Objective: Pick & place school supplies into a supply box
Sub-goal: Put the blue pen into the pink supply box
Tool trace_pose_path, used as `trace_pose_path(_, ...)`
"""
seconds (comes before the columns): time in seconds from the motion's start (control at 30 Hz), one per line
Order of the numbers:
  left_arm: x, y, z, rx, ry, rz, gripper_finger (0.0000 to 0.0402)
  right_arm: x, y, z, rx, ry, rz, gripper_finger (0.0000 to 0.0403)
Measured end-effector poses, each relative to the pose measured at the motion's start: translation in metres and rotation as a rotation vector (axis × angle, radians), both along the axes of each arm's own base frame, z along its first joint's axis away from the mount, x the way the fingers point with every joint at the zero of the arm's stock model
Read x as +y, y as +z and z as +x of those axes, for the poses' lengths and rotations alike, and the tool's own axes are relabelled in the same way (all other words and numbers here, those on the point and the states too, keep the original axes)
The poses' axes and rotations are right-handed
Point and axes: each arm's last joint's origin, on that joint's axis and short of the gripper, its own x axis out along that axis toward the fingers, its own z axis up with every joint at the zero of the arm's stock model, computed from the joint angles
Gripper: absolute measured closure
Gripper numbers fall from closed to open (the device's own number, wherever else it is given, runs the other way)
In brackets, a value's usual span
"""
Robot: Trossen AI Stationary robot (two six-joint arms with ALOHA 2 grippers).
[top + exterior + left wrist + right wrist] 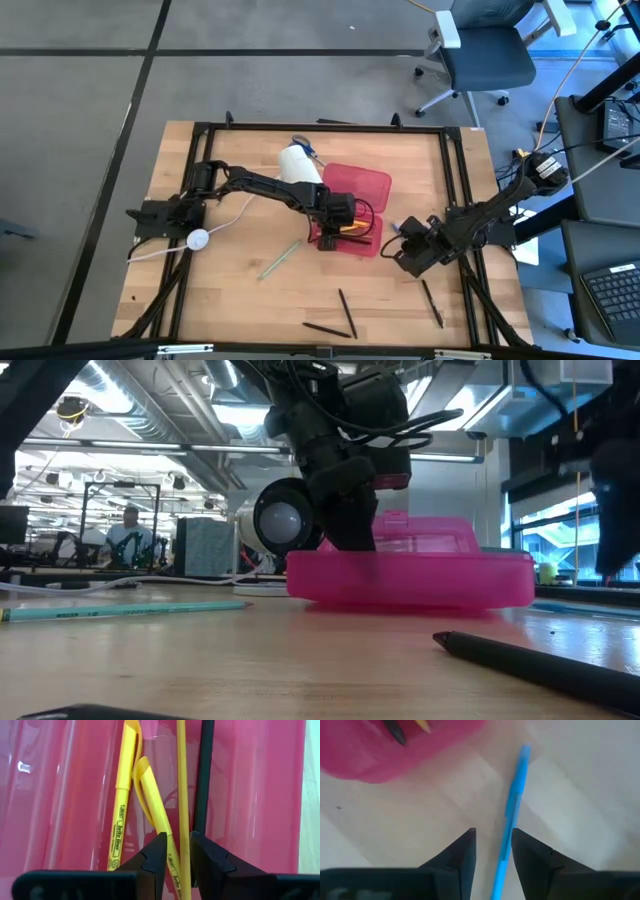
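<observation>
The supply box, translucent pink with its lid swung open, lies mid-table. In it lie two yellow highlighters, a yellow pencil and a black pen. My left gripper is open, pointing steeply down into the box, its fingers either side of the yellow pencil. My right gripper is open low over the table just right of the box, its fingers either side of a blue pen lying on the wood.
A white cylinder with a white cable lies behind the box. A pale green pencil lies left of the box. Three black pens lie near the table's front edge. A person sits far off in the room.
</observation>
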Motion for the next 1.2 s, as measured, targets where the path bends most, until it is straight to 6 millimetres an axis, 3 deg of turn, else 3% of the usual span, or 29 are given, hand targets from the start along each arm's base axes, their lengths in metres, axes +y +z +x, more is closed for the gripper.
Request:
trace_pose_path(0.17,0.000,0.003,0.001,-0.026,-0.010,0.008,0.0323,-0.009,-0.018,-0.004,0.011,-0.024,0.027,0.0274)
trace_pose_path(0.33,0.000,0.011,0.001,-0.040,-0.013,0.011,0.0320,-0.012,-0.020,-0.004,0.029,-0.015,0.029,0.0274)
trace_pose_path(0.7,-0.005,0.072,-0.005,-0.101,-0.049,0.053,0.0320,-0.012,-0.019,-0.002,0.018,0.009,0.041,0.0274)
trace_pose_path(0.97,-0.005,0.133,-0.050,-0.153,0.026,0.076,0.0323,-0.013,-0.019,0.000,0.002,0.015,0.019,0.0274)
trace_pose_path(1.2,-0.013,0.138,-0.095,-0.315,0.114,0.112,0.0320,-0.023,-0.019,0.004,0.016,0.017,0.000,0.0274)
